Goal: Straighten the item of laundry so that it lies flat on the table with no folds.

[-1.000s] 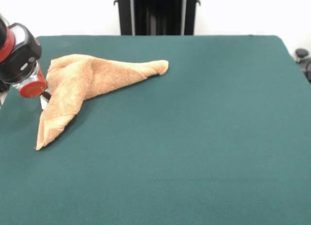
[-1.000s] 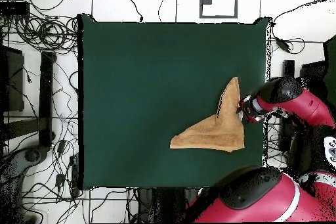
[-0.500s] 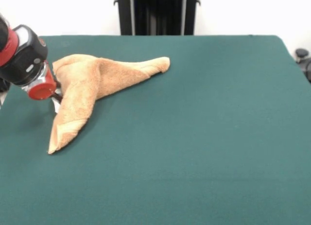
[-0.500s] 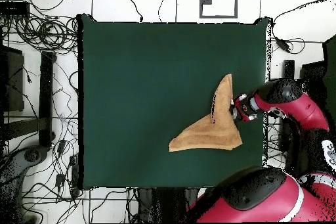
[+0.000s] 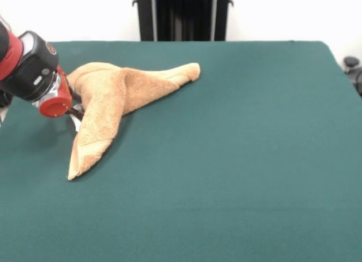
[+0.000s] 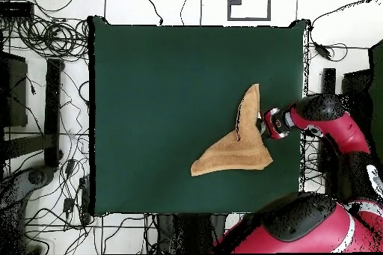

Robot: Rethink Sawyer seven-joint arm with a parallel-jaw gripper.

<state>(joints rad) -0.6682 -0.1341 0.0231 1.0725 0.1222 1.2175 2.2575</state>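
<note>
A white wall and a black upright column back the table (image 5: 237, 160), a broad dark green surface that fills most of the front view. In that view's upper left lies the towel (image 5: 116, 95), orange-tan and still folded into a bent, boomerang-like shape: one tapered arm runs toward the upper middle of the frame, the other points down toward the lower left, with a smoother woven band showing near that lower tip. From overhead the towel (image 6: 238, 146) sits at the right-centre of the green cloth, close to the table's right edge but fully on it. The gripper (image 5: 74, 111) meets the towel's left edge at the bend — its red and black wrist angles in from the left border, yet the fingers are hidden against the cloth, so whether they pinch it cannot be told. Overhead, the gripper (image 6: 261, 126) reaches in from the right, and cables litter the white floor around the table.
</note>
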